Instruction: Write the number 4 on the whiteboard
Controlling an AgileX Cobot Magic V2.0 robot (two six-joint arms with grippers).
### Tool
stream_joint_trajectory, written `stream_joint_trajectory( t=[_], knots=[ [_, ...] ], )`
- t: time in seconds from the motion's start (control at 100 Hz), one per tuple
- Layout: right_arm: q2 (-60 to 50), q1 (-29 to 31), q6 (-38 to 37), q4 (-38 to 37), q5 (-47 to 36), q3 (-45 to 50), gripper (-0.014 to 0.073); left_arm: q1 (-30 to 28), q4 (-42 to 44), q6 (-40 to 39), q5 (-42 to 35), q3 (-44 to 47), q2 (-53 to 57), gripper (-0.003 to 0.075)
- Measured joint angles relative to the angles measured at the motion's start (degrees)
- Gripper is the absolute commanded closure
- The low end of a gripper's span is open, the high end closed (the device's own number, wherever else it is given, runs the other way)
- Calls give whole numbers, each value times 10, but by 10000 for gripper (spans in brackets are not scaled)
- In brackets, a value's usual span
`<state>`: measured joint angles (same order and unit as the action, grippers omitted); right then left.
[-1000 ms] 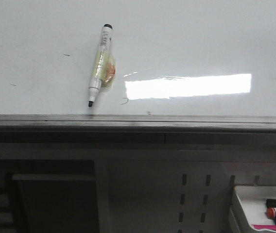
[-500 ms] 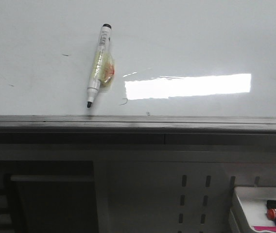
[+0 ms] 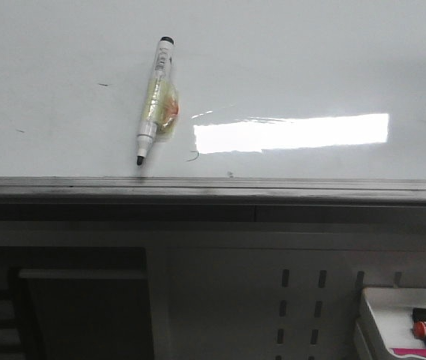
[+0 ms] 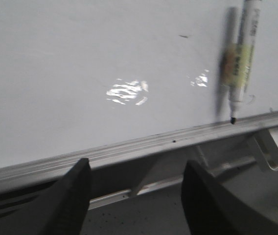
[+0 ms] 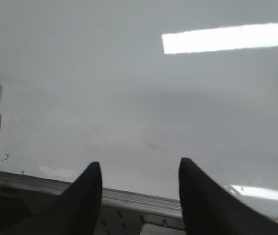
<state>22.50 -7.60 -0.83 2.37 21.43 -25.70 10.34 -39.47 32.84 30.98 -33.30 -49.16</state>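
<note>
Evidently nothing written yet: whiteboard (image 3: 310, 67) bare, uncapped black marker (image 3: 155, 97) lying on it near the rail, both grippers, left (image 4: 135, 196) and right (image 5: 139, 196), spread empty; approach along the barrel, clamp mid-body squarely.

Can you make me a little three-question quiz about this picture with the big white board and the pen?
1. True or false: a number 4 is already drawn on the whiteboard.
2. Which way does the marker's black tip point: A) toward the grey edge rail, B) away from it?
3. Fill in: the left end effector and right end effector are both ____ and hold nothing.

Key: 1 false; 2 A; 3 open.
</note>
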Motion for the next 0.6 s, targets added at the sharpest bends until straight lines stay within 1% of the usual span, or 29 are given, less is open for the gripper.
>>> stream_joint_trajectory(
  t=[0.12,0.34,0.46,0.6],
  knots=[
    [4,-29,0,0,0,-2,249,74,-16,20,-21,-27,-66,321],
    [27,-70,1,1,6,-2,249,212,-27,24,-145,-56,-169,321],
    [37,-73,1,1,6,-2,249,256,-31,25,-191,-76,-218,321],
    [39,-73,1,1,6,-2,249,269,-53,26,-231,-92,-268,321]
  ],
)
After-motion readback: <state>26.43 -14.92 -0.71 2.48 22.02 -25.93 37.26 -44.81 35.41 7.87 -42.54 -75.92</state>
